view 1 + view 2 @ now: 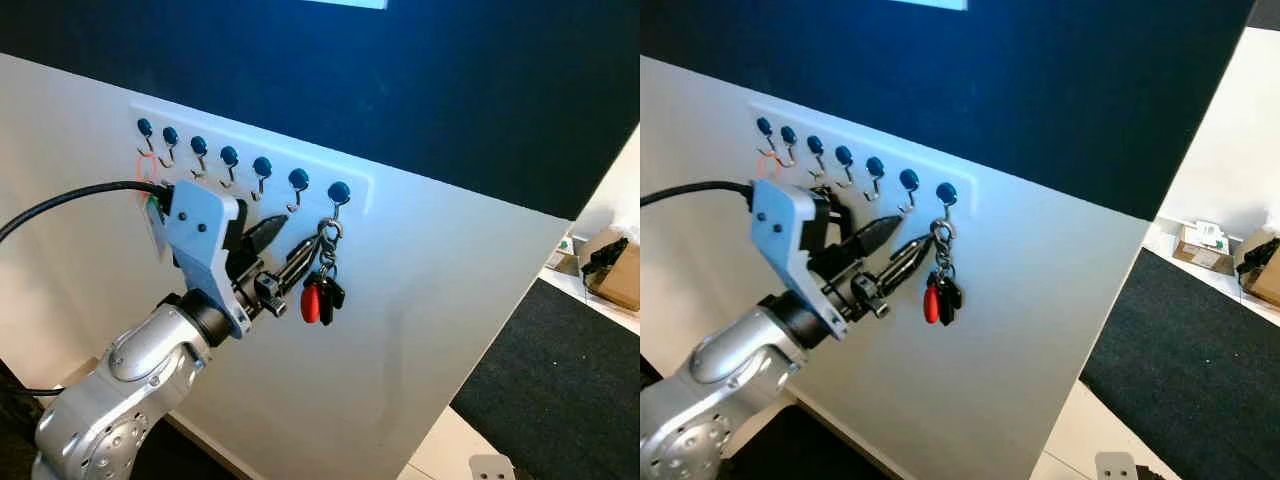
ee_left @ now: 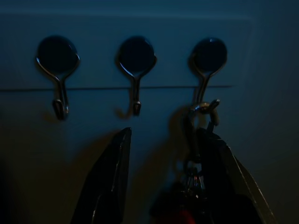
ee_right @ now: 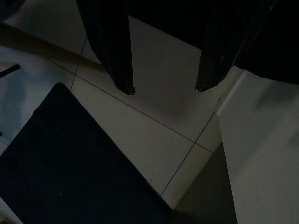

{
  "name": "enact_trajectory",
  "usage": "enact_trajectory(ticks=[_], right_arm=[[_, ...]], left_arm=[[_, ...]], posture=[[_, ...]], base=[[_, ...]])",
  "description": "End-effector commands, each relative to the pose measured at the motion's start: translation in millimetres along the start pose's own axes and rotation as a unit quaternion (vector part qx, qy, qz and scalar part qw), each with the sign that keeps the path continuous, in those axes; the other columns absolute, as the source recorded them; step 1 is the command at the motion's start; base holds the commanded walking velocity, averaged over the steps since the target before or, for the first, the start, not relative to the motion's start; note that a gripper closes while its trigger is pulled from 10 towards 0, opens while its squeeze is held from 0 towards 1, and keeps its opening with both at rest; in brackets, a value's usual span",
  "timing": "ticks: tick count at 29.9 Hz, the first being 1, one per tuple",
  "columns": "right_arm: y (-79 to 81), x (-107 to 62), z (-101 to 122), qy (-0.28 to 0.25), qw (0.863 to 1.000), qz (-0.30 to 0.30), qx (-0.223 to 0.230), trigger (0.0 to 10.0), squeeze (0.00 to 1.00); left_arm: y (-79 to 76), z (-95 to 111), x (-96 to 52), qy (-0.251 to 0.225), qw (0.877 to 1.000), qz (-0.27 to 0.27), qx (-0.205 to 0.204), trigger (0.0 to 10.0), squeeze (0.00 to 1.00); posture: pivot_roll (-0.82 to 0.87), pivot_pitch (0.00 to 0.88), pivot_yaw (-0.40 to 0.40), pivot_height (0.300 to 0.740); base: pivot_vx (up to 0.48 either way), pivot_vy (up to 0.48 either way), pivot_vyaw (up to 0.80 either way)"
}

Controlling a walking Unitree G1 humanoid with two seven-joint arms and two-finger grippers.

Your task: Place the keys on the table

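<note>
One bunch of keys (image 1: 322,290) is hanging just right of my spread left gripper (image 1: 285,250), dangling straight down off the end hook (image 1: 337,196).

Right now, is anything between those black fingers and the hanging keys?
No. In the left eye view the left gripper is open at the keys; one finger sits against their ring.

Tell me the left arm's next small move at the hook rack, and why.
Probably move the open left tool further right, to bring the keys between its fingers. They still hang from the rightmost hook, and the ring is not yet between the open fingers.
</note>
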State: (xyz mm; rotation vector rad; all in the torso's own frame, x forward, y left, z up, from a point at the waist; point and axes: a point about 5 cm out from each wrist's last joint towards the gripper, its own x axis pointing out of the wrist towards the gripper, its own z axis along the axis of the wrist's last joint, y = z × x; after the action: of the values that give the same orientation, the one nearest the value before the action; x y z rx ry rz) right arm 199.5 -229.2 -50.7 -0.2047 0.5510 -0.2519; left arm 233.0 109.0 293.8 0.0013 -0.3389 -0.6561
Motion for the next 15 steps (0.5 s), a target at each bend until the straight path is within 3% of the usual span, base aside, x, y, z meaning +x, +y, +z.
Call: enact_trajectory(ticks=[1, 6, 10, 15], right_arm=[[-1.5, -3.0, -6.6, 0.011, 1.000, -0.004, 0.001, 10.0, 0.00], [-0.6, -2.7, -5.9, 0.010, 1.000, -0.004, 0.001, 10.0, 0.00], [0.2, -2.4, -5.2, 0.009, 1.000, -0.002, 0.001, 10.0, 0.00], [0.1, -2.7, -5.6, 0.009, 1.000, -0.003, 0.000, 10.0, 0.00]], left_arm=[[-1.2, -1.0, 0.8, 0.014, 1.000, -0.005, 0.005, 10.0, 0.00], [-4.4, -6.5, 4.2, 0.030, 0.999, -0.009, 0.012, 10.0, 0.00], [-14.2, -6.5, 7.4, 0.021, 0.999, -0.036, -0.032, 10.0, 0.00], [-17.6, -5.7, 6.0, 0.013, 0.998, -0.042, -0.051, 10.0, 0.00]], posture=[[0.18, 0.111, -0.014, 0.740], [0.18, 0.113, -0.013, 0.740], [0.18, 0.116, -0.016, 0.740], [0.18, 0.117, -0.014, 0.740]], base=[[0.000, 0.000, 0.00], [0.000, 0.000, 0.00], [0.000, 0.000, 0.00], [0.000, 0.000, 0.00]])
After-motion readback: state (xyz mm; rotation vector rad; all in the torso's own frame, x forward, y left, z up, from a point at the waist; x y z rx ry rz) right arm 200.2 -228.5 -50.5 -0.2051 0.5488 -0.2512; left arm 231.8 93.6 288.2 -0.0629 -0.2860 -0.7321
